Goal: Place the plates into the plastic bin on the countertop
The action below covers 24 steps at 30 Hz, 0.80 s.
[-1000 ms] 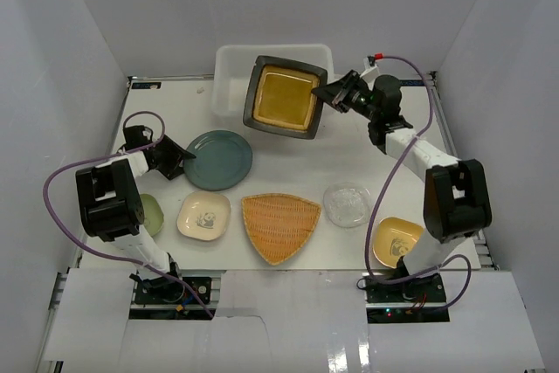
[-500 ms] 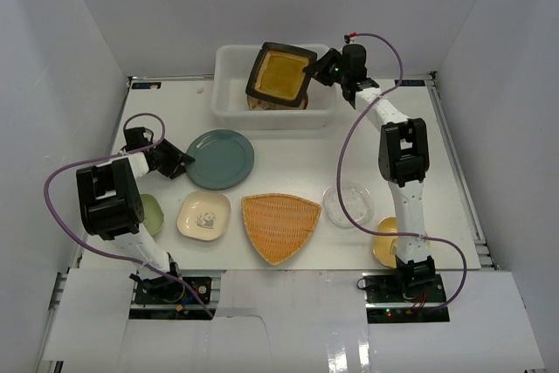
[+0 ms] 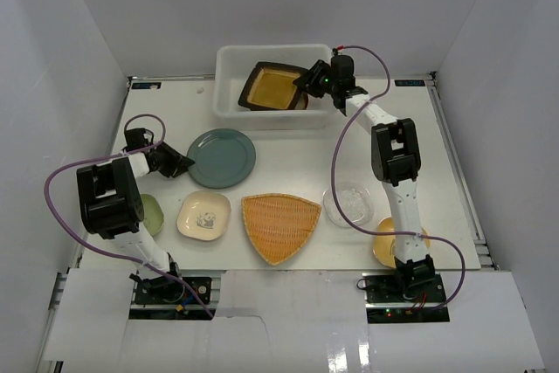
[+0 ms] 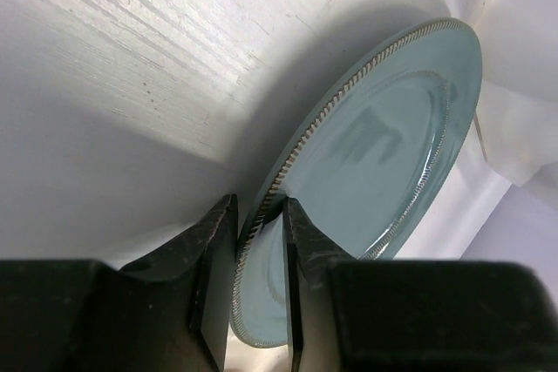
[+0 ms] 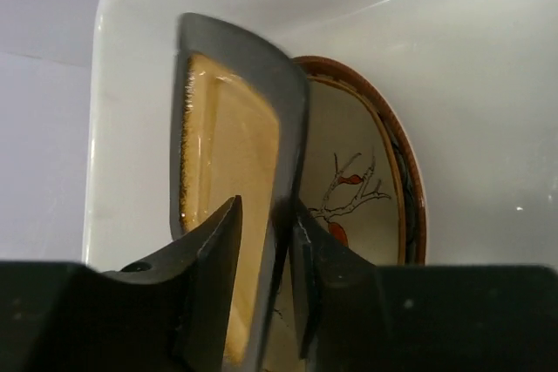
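The white plastic bin (image 3: 229,85) stands at the back of the countertop (image 3: 288,159). My right gripper (image 3: 307,83) is opening at the edge of the black-amber square plate (image 3: 272,86), which is tilted inside the bin. In the right wrist view my gripper's fingers stand open on either side of that plate's edge, just above a tan floral plate (image 5: 357,172) lying in the bin (image 5: 122,128). My left gripper (image 3: 182,163) is shut on the left rim of the round teal plate (image 3: 223,158); the left wrist view shows the gripper (image 4: 259,224) clamping the beaded rim of the plate (image 4: 384,145).
An orange woven fan plate (image 3: 279,226), a cream dish (image 3: 203,216), a green dish (image 3: 151,214), a clear glass plate (image 3: 348,203) and a yellow dish (image 3: 393,242) lie along the front. White walls enclose the table.
My right arm has stretched back and left, carrying the square plate from above the bin's front edge down into the bin. The left gripper and teal plate have barely shifted.
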Motion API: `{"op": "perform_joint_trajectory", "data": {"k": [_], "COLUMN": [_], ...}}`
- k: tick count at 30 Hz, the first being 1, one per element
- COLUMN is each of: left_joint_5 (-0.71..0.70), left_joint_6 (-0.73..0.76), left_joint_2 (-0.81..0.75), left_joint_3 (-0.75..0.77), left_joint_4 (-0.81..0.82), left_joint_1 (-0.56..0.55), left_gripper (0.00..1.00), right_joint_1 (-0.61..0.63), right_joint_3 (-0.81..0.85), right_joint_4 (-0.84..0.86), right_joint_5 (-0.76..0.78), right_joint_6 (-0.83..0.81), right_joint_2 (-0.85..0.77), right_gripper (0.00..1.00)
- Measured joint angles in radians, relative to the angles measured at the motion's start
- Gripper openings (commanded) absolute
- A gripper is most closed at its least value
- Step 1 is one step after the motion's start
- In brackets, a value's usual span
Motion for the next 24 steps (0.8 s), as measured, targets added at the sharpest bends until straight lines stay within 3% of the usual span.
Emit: {"op": "perform_joint_trajectory", "data": {"k": [4,6,9,12,19,24], "left_joint_5": [0.005,0.006,-0.001,-0.008,-0.011,-0.011], "left_joint_6": [0.0,-0.003,-0.005,-0.005,-0.024,-0.079], "left_joint_2": [-0.001,-0.008,-0.026,-0.062,-0.254,-0.407], "left_joint_3": [-0.007,-0.017,-0.037,-0.067,-0.167,-0.268], "left_joint_4": [0.013,0.024,0.035,0.04,0.076,0.19], "left_joint_1": [0.0,0.0,0.0,-0.004,-0.005,-0.004], "left_gripper": [0.0,0.0,0.0,0.0,0.0,0.0], "right_joint_1": [0.003,0.014,0.023,0.026,0.002,-0.019], "right_joint_3": [-0.075,-0.118,-0.162,-0.191,-0.249,-0.356], "right_joint_4": [0.08,0.097,0.097,0.097,0.103,0.136], "right_joint_5": [-0.015,-0.016,-0.019,-0.024,-0.126,-0.217], "right_joint_6": [-0.01,-0.008,-0.015,-0.026,-0.018,0.002], "right_joint_2": [-0.016,-0.042,-0.071,-0.091,-0.164,-0.29], "right_gripper": [0.74,0.87,0.98,0.9,0.9,0.9]}}
